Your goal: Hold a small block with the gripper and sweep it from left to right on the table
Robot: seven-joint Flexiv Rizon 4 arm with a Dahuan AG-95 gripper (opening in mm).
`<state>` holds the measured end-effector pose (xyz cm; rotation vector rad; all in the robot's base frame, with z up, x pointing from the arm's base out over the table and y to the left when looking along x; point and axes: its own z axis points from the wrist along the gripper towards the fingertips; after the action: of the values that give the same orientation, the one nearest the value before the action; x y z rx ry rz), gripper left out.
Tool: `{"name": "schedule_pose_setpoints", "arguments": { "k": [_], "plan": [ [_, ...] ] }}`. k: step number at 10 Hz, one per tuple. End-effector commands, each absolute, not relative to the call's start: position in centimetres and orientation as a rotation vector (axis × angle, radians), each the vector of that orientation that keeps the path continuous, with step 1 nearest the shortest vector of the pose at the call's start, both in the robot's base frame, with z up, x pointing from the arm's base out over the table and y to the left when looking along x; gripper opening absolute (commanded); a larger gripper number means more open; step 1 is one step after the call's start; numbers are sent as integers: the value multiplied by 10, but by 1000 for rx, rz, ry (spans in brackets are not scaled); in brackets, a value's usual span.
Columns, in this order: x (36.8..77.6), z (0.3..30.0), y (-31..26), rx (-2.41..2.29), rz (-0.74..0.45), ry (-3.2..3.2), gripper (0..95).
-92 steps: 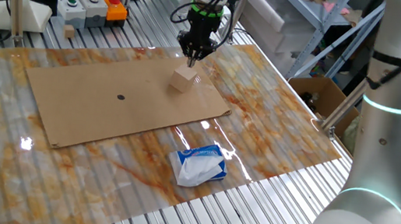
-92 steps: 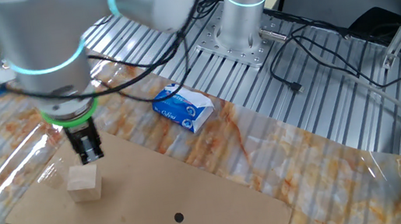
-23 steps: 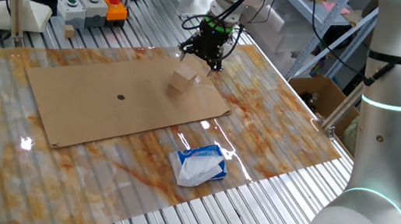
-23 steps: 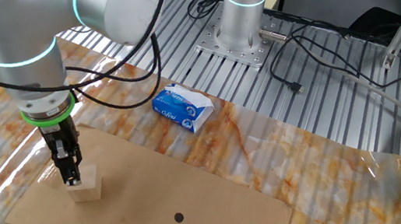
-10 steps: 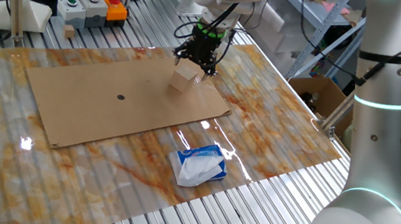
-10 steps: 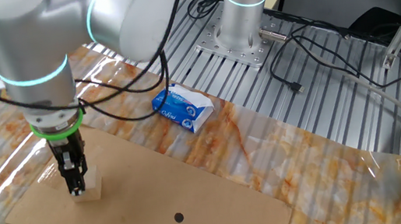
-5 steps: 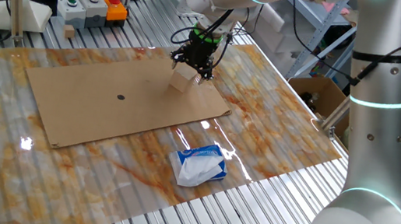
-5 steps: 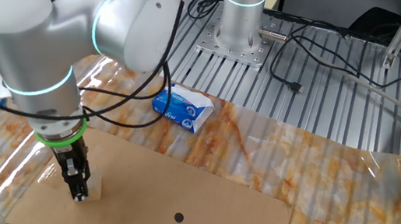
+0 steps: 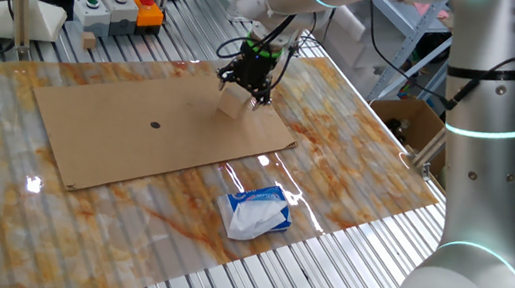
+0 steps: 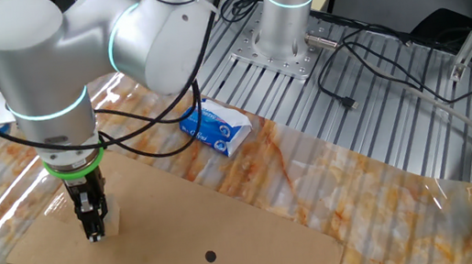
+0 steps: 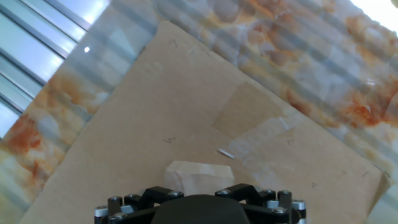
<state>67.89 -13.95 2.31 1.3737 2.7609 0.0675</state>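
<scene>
On the cardboard sheet [image 9: 153,129], toward its 2 o'clock corner in one fixed view, sits the small block [image 9: 232,105], with the gripper [image 9: 245,89] right down on it. From the other fixed view the cube [image 10: 108,220] lies at about 9 o'clock on the sheet [image 10: 232,234], and the black claw [image 10: 92,228] covers most of it. The jaws are open, not pinching the block but only straddling it; the hand view shows the block [image 11: 194,176] close under the camera housing.

Against 0.5 s ago, the arm has leaned a little further over, and the claw hides slightly more of the cube. Against 9.2 s ago, the change is plain: then the claw hung above the block, apart from it, and now it is lowered onto it. The block itself lies in the same spot on the sheet.

Further right, the tissue pack [image 9: 254,212] rests on the bench [image 9: 358,148] at 5 o'clock from the sheet, well apart from the block, unmoved [image 10: 215,127]. The dark dot [image 9: 155,126] on the cardboard is likewise where it was.
</scene>
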Motion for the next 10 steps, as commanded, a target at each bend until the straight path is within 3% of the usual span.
{"name": "schedule_pose_setpoints", "arguments": {
  "k": [1, 3, 5, 8, 9, 10],
  "plan": [
    [679, 22, -139, 1392, 71, 2744, 760],
    [679, 20, -139, 1408, 83, 2722, 760],
    [679, 19, -139, 1413, 87, 2716, 380],
    [679, 19, -139, 1424, 92, 2713, 380],
    [679, 19, -139, 1426, 92, 2713, 190],
    [679, 19, -139, 1425, 93, 2715, 190]
  ]
}}
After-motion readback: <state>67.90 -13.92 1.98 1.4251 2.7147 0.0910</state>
